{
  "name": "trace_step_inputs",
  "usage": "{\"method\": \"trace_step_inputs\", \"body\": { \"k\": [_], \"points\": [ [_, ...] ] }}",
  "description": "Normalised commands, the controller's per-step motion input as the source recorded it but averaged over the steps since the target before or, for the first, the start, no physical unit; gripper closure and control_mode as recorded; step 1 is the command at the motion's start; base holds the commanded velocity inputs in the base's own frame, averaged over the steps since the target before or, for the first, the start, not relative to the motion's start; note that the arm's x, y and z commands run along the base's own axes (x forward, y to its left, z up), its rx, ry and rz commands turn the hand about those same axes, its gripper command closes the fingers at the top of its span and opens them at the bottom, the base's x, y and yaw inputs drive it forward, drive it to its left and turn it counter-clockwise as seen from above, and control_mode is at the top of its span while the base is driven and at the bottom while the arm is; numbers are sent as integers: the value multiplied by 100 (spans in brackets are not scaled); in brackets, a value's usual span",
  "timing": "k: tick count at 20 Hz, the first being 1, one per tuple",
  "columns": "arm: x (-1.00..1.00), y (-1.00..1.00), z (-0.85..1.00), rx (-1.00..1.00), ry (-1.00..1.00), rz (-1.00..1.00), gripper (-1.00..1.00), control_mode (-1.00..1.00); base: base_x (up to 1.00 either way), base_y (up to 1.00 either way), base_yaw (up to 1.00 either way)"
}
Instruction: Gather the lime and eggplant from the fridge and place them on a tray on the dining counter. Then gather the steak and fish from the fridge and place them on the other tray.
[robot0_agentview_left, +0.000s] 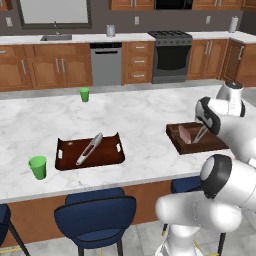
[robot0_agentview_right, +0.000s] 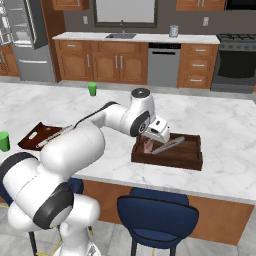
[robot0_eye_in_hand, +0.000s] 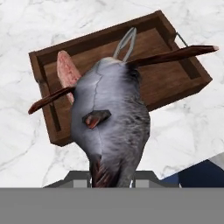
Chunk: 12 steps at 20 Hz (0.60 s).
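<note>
With fingers (robot0_eye_in_hand: 111, 177) clamped on the fish (robot0_eye_in_hand: 109, 127) above the other tray (robot0_eye_in_hand: 183, 76), we should lower beside the steak (robot0_eye_in_hand: 65, 70) before releasing.

The table (robot0_agentview_left: 140, 145) is glossy white marble with grey veins. Under the fingers, the tray (robot0_eye_in_hand: 181, 83) looks like matt dark wood. The fish (robot0_eye_in_hand: 111, 122) between them has smooth grey skin; the steak (robot0_eye_in_hand: 65, 70) beyond looks matt pink.

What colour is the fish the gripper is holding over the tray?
Grey fish with dark reddish fins, clearest in the hand view.
</note>
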Motion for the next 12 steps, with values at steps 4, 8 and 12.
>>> {"method": "trace_step_inputs", "body": {
  "k": [4,8,12],
  "points": [
    [36,-27,-24,5,2,-5,100,-100,0,0,0],
    [29,-30,-27,4,5,-6,100,-100,0,0,0],
    [39,-16,-30,2,9,-6,100,-100,0,0,0]
  ]
}}
